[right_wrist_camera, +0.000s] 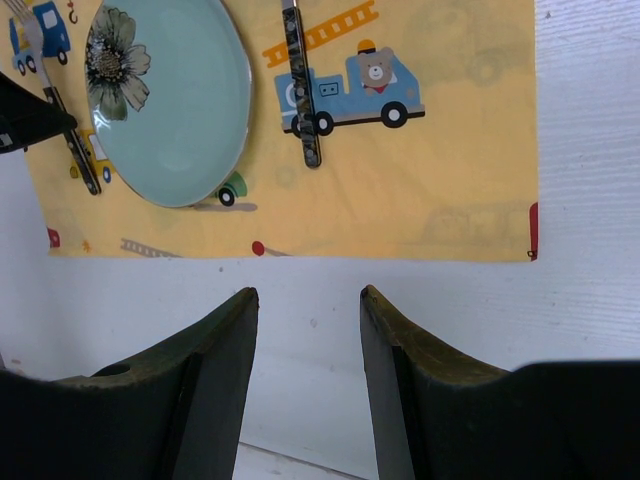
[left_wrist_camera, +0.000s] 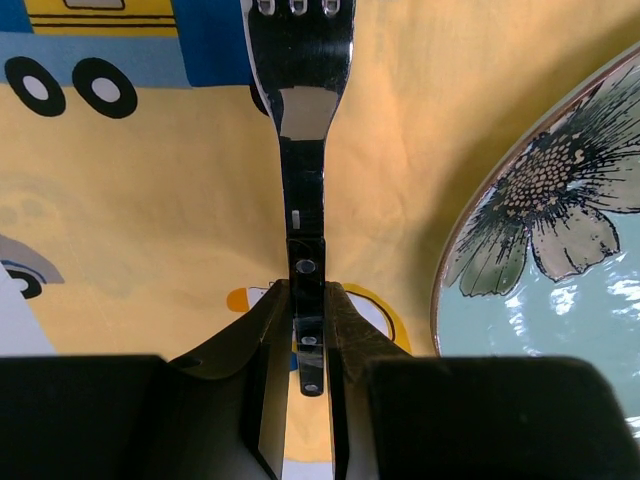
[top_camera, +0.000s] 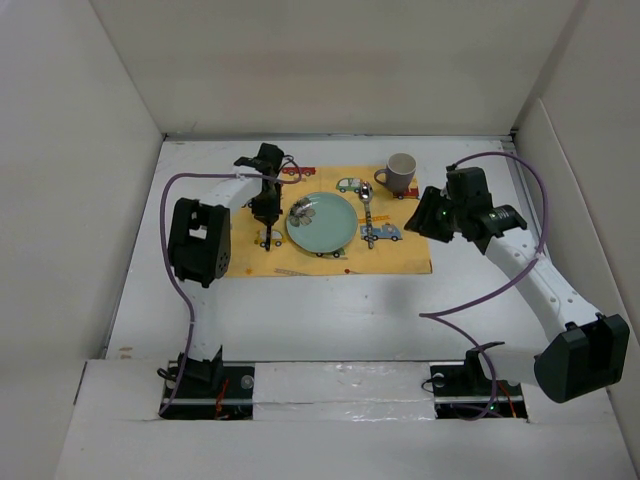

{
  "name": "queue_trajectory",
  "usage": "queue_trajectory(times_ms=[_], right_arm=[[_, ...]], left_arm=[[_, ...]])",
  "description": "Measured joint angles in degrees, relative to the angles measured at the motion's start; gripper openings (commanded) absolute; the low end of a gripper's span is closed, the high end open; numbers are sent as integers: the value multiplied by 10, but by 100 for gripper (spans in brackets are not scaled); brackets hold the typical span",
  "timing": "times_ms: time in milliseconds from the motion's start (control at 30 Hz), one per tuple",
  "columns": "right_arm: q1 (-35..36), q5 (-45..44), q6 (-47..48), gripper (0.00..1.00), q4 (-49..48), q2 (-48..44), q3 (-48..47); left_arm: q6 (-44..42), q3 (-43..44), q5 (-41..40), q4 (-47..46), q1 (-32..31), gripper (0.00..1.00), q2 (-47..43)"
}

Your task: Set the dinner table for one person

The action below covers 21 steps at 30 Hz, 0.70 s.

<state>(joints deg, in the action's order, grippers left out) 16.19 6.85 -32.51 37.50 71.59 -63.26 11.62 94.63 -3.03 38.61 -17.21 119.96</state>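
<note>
The white dinner table (top_camera: pixel 330 310) carries a yellow vehicle-print placemat (top_camera: pixel 400 255). On the mat lie a teal flower plate (top_camera: pixel 322 222), a spoon (top_camera: pixel 368 215) to its right and a grey mug (top_camera: pixel 400 174) at the far right. My left gripper (top_camera: pixel 266 215) is down at the plate's left. In the left wrist view its jaws (left_wrist_camera: pixel 305 295) are shut on the black handle of a fork (left_wrist_camera: pixel 303 110), which lies flat on the mat, tines pointing away, beside the plate (left_wrist_camera: pixel 560 300). My right gripper (top_camera: pixel 432 215) is open and empty (right_wrist_camera: pixel 305 295), above the table near the mat's right edge.
White panels wall the table on the left, back and right. In the right wrist view the plate (right_wrist_camera: pixel 170 100), spoon handle (right_wrist_camera: pixel 300 90), fork (right_wrist_camera: pixel 75 150) and placemat (right_wrist_camera: pixel 450 150) lie ahead, with bare table (right_wrist_camera: pixel 590 250) on the right. Purple cables loop off both arms.
</note>
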Motion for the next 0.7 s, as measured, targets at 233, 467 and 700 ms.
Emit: queue_trajectory(times_ms=[233,467,700], right_arm=[[0,0,-3,52,3,0,0],[0,0,-4,60,10,0,1],[0,-14,-5,65,41,0,-41]], left_arm=[[2,0,6,3,0,6,6],[13,0,13,2,0,61,20],[27,0,1,8,0,71,14]])
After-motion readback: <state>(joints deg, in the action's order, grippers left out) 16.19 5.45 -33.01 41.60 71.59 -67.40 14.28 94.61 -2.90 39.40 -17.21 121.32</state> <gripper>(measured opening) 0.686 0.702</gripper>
